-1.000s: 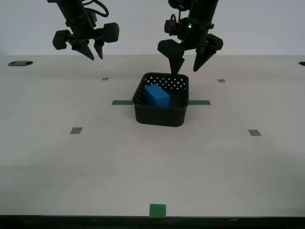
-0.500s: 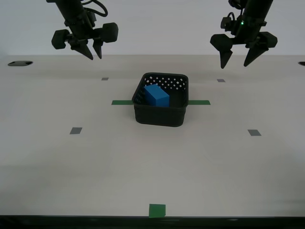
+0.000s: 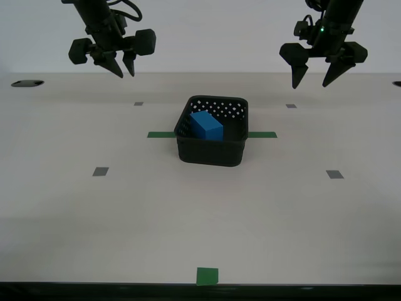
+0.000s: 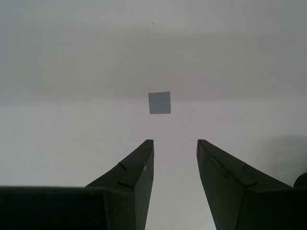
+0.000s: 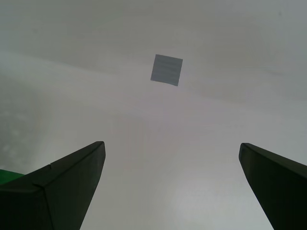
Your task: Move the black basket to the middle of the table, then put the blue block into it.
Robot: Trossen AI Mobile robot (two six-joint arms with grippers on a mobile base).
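We see a broad off-white desk (image 3: 125, 213) under a plain pale wall (image 3: 207, 31), marked with a long green tape strip (image 3: 161, 135), a green square (image 3: 207, 276) at the near edge and small grey squares (image 3: 100, 171). The small square black plastic basket (image 3: 210, 152), its walls dotted with round holes, sits mid-desk on the strip. The bright blue rectangular block (image 3: 207, 125) lies tilted inside it. Our first gripper (image 3: 310, 84) hangs above the desk with jaws wide apart; our second gripper (image 3: 126, 75) hangs with jaws narrowly parted, both well away from the basket.

Bright, even light; soft shadows.
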